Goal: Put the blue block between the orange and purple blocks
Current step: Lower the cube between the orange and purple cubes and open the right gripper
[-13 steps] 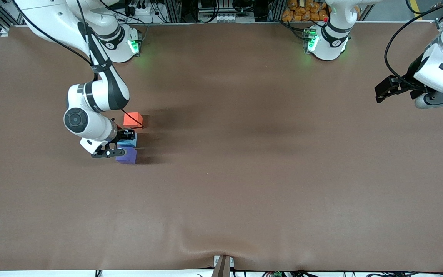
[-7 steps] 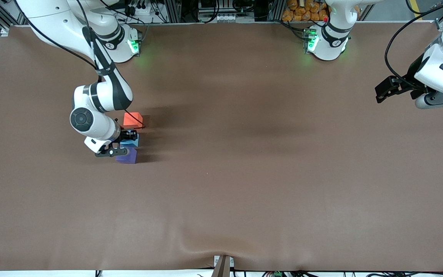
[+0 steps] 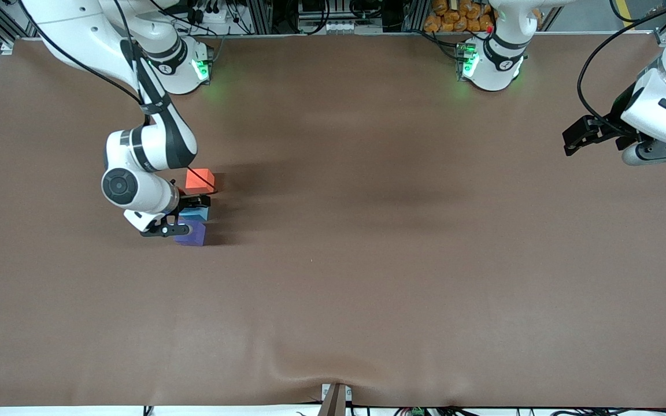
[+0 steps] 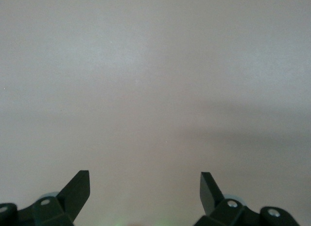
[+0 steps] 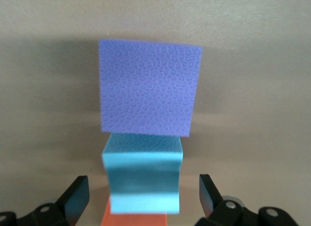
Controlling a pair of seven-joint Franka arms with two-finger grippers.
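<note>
While my right claw (image 3: 189, 212) hangs low over the blue block (image 3: 195, 213), its fingers (image 5: 77, 196) stand spread on either side of that cube and touch neither face, so nothing is pinched. In my right wrist view the blue block (image 5: 142, 172) sits on the worktop (image 3: 367, 242) between the two dark fingertips with bare brown cloth showing on both flanks. Just past it lies the purple block (image 5: 149, 87), its pebbled top square to the camera and its near edge meeting the blue cube's; at the blue block's opposite face a sliver of the orange block (image 5: 138, 219) shows. From the front camera the three cubes form a short line running toward that camera: the orange block (image 3: 199, 179) farthest from it, the blue one in the middle and partly covered by my claw, and the purple block (image 3: 192, 234) nearest. The blue cube touches or nearly touches the purple one; whether it touches the orange one I cannot tell. This row lies toward my right arm's end of the worktop, about halfway between the base-side edge and the camera-side edge. My left claw (image 3: 576, 138) waits in the air over the worktop toward my left arm's end, well apart from the cubes, with its fingers (image 4: 77, 189) spread wide over bare cloth and holding nothing.
</note>
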